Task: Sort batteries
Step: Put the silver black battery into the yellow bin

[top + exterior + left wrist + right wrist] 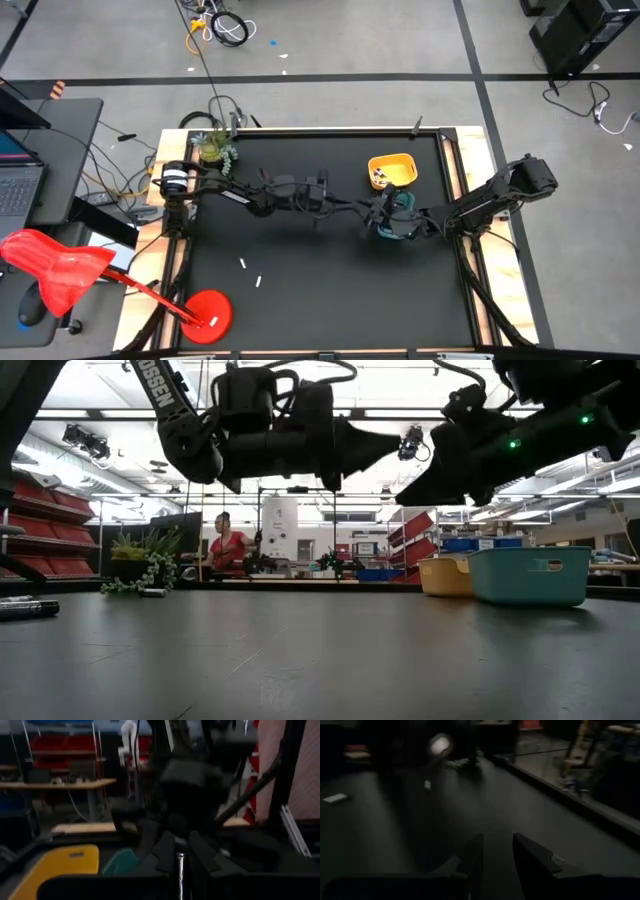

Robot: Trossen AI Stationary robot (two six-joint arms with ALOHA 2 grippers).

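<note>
The left gripper [179, 851] hangs above the middle of the black table [330, 290], reaching toward the two trays, and its fingers are closed on a slim silver battery [179, 875] that stands upright between them in the left wrist view. The right gripper [495, 851] hovers close by, over the teal tray [527, 575], with its fingers parted by a narrow gap and nothing between them. The yellow tray [392, 170] sits just behind the teal one toward the far edge and has a few small pieces in it, too small to make out. Two more pale batteries [250, 272] lie loose on the table nearer the front, well apart from the trays. The step in hand looks like carrying one picked battery to its tray, or passing it across to the other arm, since the two grippers face each other closely. The next move calls for bringing the battery squarely over the right tray, low enough that it will not bounce out, and keeping clear of the right arm before letting go.
</note>
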